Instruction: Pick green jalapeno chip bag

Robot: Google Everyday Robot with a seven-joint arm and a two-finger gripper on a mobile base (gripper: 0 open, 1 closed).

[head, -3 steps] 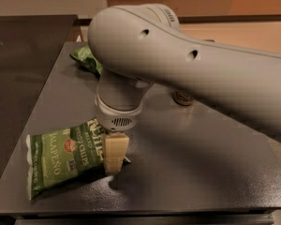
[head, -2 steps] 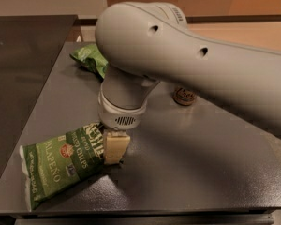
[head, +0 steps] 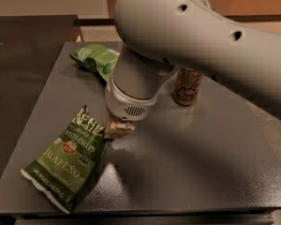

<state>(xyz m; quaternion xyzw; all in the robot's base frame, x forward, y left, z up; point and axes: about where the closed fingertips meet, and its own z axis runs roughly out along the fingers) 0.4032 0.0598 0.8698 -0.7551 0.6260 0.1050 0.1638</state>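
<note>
While the tool (head: 119, 128) is pinching the top right corner of the green jalapeno chip bag (head: 68, 165), the grasp is looking made, and the lift is the step in hand. The bag is sitting at the front left of the dark surface (head: 187, 172). Its long axis is running diagonally, with the top edge pointing toward the tool and the bottom seam toward the front left corner. By my judgement, the next move is calling for a straight rise, staying clear of the can (head: 186, 86) and the other green bag (head: 96, 60).

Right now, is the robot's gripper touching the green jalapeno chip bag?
Touching. The camera view shows the gripper meeting the chip bag at its top corner.
</note>
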